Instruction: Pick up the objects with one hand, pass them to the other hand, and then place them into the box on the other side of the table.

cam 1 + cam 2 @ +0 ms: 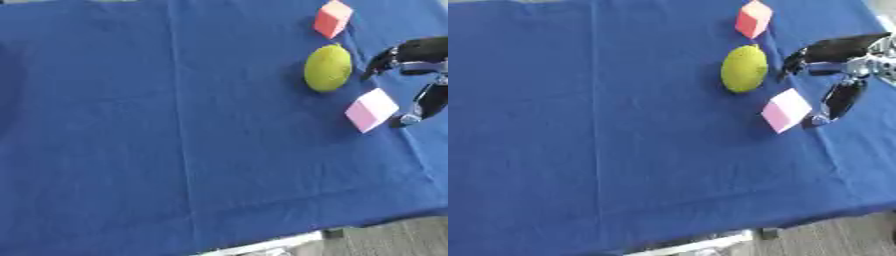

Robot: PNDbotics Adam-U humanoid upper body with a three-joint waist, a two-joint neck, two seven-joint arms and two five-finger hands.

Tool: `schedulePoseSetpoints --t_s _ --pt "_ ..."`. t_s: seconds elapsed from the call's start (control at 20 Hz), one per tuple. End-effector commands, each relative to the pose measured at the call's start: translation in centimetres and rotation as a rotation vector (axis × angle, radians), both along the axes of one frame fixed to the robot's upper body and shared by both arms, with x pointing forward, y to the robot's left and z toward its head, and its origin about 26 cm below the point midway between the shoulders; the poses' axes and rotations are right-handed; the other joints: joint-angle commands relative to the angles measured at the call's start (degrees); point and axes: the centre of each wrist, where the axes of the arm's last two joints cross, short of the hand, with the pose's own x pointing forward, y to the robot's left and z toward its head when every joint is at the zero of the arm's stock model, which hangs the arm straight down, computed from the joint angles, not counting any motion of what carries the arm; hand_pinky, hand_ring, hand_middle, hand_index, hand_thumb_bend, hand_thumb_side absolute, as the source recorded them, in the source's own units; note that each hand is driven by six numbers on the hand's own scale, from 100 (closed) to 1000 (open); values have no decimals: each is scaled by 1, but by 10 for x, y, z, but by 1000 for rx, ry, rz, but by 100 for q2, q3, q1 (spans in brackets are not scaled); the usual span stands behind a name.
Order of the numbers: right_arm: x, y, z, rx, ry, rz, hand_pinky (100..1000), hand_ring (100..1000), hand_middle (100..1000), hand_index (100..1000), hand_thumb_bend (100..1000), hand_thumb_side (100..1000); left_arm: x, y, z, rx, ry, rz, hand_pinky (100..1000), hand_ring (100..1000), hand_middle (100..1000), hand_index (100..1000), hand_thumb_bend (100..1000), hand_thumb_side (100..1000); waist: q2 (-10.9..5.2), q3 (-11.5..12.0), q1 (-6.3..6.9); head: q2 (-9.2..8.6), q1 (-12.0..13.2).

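A yellow-green lemon-shaped fruit (328,68) lies on the blue cloth at the right. Beyond it sits an orange-red block (332,19). A pink block (371,110) lies nearer, just right of the fruit. My right hand (837,60) comes in from the right edge with its fingers spread open. Its upper fingers (802,56) point toward the fruit, and its thumb (837,102) hangs down right beside the pink block. It holds nothing. My left hand shows in no view, and no box is visible.
The blue cloth (175,125) covers the whole table, with creases running across it. The table's near edge runs along the bottom right, where grey floor (842,235) and a white bar (262,247) show below.
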Motion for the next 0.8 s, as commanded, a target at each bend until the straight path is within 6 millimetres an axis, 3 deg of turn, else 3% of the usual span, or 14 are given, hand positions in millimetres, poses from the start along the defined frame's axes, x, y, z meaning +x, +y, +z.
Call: schedulePoseSetpoints --t_s 0.05,0.8 --pt "1 -4 9 -31 -14 -2 897 816 813 846 586 241 -3 2 16 17 -37 0 859 854 822 867 423 767 -76 5 -3 -26 -31" --pt "9 -9 -2 8 11 -18 889 797 782 812 573 221 -3 2 14 9 -34 2 859 856 822 866 422 771 -29 1 24 -7 -86"
